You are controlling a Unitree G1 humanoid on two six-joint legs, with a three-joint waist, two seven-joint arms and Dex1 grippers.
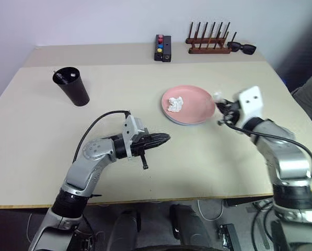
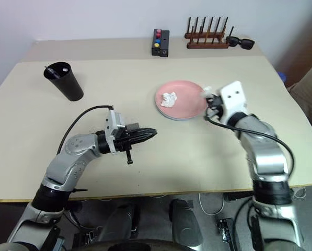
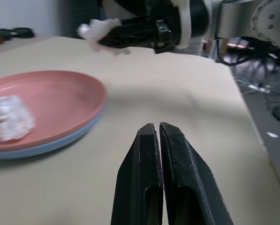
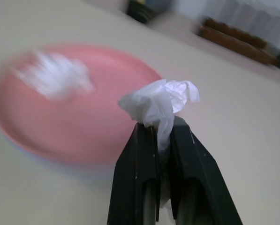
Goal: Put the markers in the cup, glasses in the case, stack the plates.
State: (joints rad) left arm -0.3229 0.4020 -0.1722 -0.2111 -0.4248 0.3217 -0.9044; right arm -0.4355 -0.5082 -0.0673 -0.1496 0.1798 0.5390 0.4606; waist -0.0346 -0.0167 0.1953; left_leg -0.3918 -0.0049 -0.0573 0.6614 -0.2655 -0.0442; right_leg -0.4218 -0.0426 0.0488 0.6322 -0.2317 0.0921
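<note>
Closest to me, my left gripper (image 1: 163, 138) has its jaws closed on nothing; my right gripper (image 1: 222, 108) pinches a tissue wad (image 4: 158, 103) beside the stacked plates (image 1: 189, 102)

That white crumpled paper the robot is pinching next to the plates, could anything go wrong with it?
Maybe. The right end effector grips the crumpled paper only by a small fold, so it might slip out and land on the table. It is close to the rim of the pink plate, so a bump could nudge that plate off the light blue plate beneath. Another paper wad lies on the pink plate and could roll off.
</note>
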